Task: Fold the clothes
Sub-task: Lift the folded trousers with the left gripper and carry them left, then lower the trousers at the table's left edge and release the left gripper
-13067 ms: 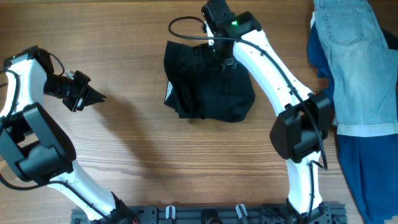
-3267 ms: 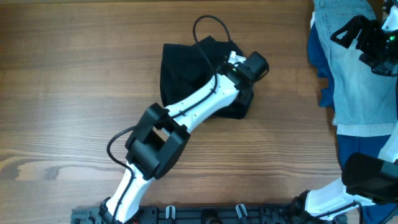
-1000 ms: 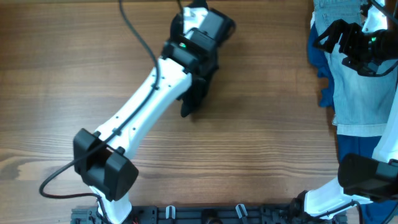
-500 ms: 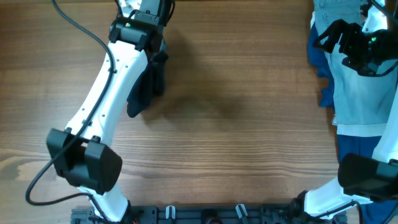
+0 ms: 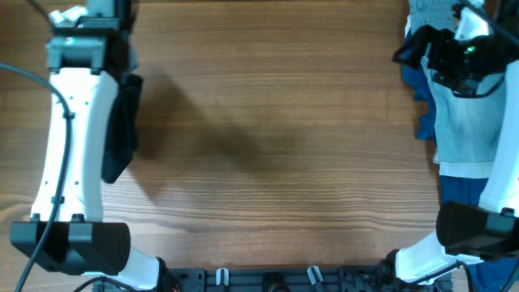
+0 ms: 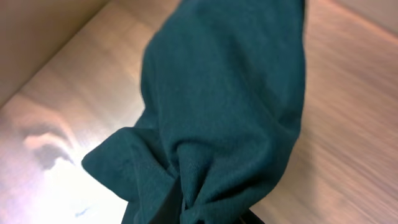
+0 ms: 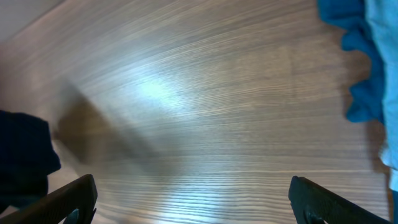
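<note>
The black garment (image 5: pixel 123 130) has left the middle of the counter (image 5: pixel 284 146), where it lay as a compact bundle seconds ago. It now hangs bunched in the air at the far-left corner, swept there over the last second by the left gripper (image 6: pixel 180 208), whose jaws are clamped on a gathered fold of it. The right gripper (image 7: pixel 193 200) has moved up and aside: it hovers near the right edge, by the far end of the light blue denim garment (image 5: pixel 466 122), with its jaws spread wide and empty. This looks like a finished bundle being set aside, though a single pinch may loosen the folds. By count: one black garment, one denim garment, one royal blue cloth (image 5: pixel 466 219) beneath it, two arms.
</note>
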Robot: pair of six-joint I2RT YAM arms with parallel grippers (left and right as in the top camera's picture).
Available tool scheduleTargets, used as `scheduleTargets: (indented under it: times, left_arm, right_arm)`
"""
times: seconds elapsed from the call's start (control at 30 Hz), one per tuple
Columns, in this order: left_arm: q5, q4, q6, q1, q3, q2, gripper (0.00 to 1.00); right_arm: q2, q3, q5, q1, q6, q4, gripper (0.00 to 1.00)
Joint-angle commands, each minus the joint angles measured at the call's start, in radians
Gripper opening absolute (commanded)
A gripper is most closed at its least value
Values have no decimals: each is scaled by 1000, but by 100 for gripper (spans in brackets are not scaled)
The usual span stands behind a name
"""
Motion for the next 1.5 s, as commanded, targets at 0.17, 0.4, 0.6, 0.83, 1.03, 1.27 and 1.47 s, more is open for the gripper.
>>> scheduleTargets:
  times: [0.17, 0.4, 0.6, 0.83, 1.03, 1.27, 1.47]
  left_arm:
    - [101, -20, -53, 296, 2, -39, 4]
    - [313, -54, -66, 620, 2, -39, 4]
    - [430, -58, -95, 740, 2, -39, 4]
    - [425, 100, -88, 656, 2, -21, 4]
    - [262, 122, -145, 603, 2, 53, 4]
    - [239, 85, -194, 617, 2, 85, 4]
    - [114, -96, -327, 659, 2, 66, 4]
  right_arm:
    - [5, 3, 29, 139, -6, -10, 100]
    - [41, 3, 48, 220, 9, -5, 100]
    - [84, 3, 59, 247, 12, -2, 100]
    - [106, 3, 59, 249, 11, 6, 100]
    - [118, 3, 63, 269, 8, -6, 100]
    - [169, 3, 63, 299, 11, -3, 100]
    - [215, 3, 63, 301, 8, 29, 100]
